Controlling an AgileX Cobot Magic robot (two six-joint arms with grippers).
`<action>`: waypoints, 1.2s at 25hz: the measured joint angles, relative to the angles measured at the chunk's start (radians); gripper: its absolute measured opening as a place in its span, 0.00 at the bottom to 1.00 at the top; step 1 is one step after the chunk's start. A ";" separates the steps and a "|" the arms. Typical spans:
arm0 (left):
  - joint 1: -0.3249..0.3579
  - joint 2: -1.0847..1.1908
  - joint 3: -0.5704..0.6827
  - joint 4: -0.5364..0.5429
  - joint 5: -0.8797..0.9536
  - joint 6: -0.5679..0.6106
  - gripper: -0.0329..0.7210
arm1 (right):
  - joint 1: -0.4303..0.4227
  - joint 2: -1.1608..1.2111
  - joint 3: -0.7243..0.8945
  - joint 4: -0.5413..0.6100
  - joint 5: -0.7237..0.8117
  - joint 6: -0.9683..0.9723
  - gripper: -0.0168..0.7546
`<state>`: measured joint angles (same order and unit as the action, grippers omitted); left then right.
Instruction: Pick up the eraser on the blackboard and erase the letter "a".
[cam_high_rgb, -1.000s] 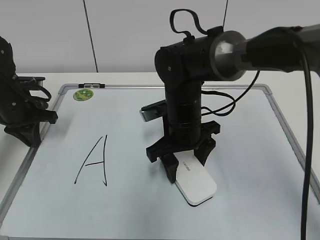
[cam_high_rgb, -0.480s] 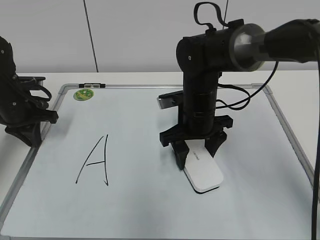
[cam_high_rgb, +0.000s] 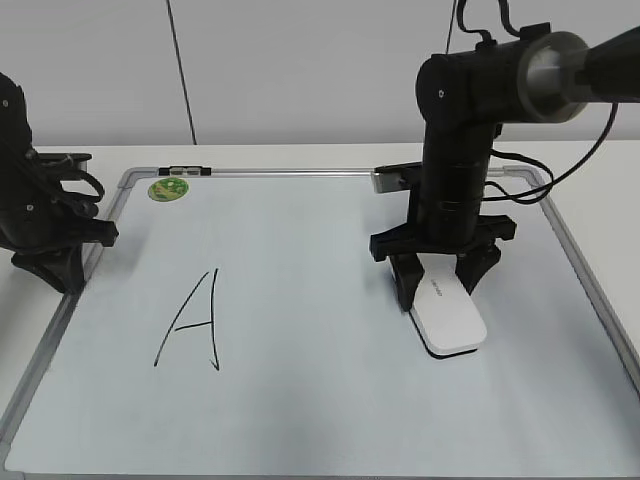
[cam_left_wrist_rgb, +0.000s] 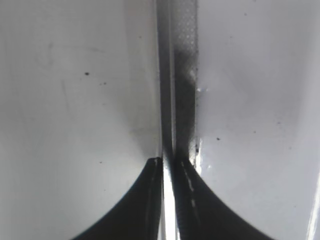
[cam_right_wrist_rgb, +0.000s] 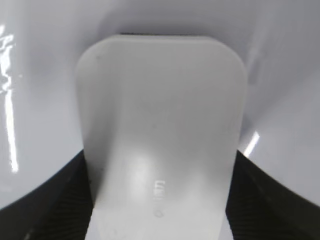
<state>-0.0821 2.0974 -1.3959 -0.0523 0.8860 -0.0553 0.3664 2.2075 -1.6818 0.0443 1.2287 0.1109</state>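
Eraser pinched in my right gripper, flat on the blackboard.

I see the right gripper pinching the eraser's far end; the eraser lies on the blackboard, well right of the capital "A". My left gripper, pressed together, sits over the blackboard's left frame.

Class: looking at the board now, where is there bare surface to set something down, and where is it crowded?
Bare: the middle of the blackboard, between the capital A and the eraser, and the whole near strip. Crowded: the right side, where the right pincer grips the eraser. The magnet fills the far-left corner.
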 joint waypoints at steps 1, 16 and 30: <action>0.000 0.000 0.000 -0.002 0.000 0.000 0.12 | -0.003 -0.006 0.000 -0.014 -0.004 0.005 0.70; 0.000 0.000 0.000 -0.002 0.000 0.000 0.12 | -0.198 -0.165 0.048 -0.180 -0.012 0.112 0.70; 0.000 0.002 0.000 -0.002 0.001 0.000 0.12 | -0.385 -0.128 0.088 0.003 -0.012 -0.084 0.70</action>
<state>-0.0821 2.0995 -1.3959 -0.0541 0.8875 -0.0553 -0.0181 2.0794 -1.5934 0.0476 1.2163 0.0266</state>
